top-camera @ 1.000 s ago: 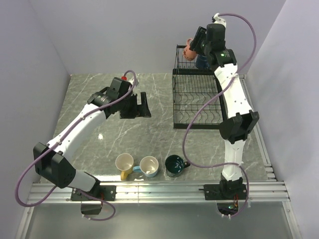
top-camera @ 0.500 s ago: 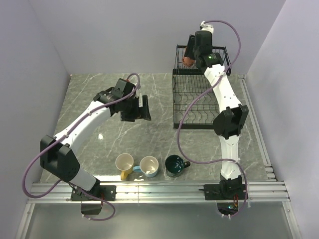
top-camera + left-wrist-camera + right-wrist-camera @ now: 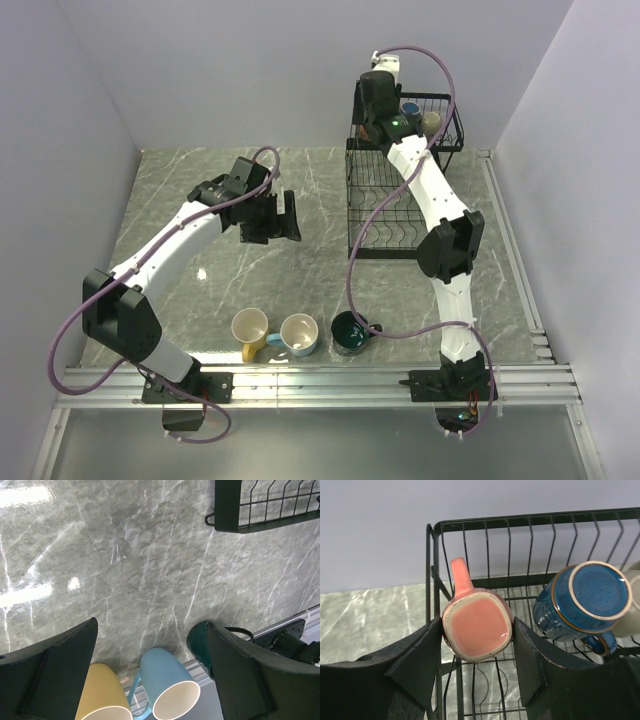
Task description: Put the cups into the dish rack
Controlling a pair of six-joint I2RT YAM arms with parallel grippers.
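We've got the right gripper (image 3: 477,645) clamped on the orange-pink mug (image 3: 475,625), base up for draining, in the far-left corner of the dish rack (image 3: 395,215) upper basket (image 3: 520,525), beside the navy mug (image 3: 595,592). Our left gripper (image 3: 150,645) hangs wide open over bare table, farther in than the near-edge yellow mug (image 3: 102,692), light blue mug (image 3: 167,680) and teal mug (image 3: 199,640), probably lining up the next pick.

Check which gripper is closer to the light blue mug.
Left. The left gripper hovers open over the table, farther in from the light blue mug at the near edge. The right gripper is at the upper basket of the dish rack, gripping the orange-pink mug.
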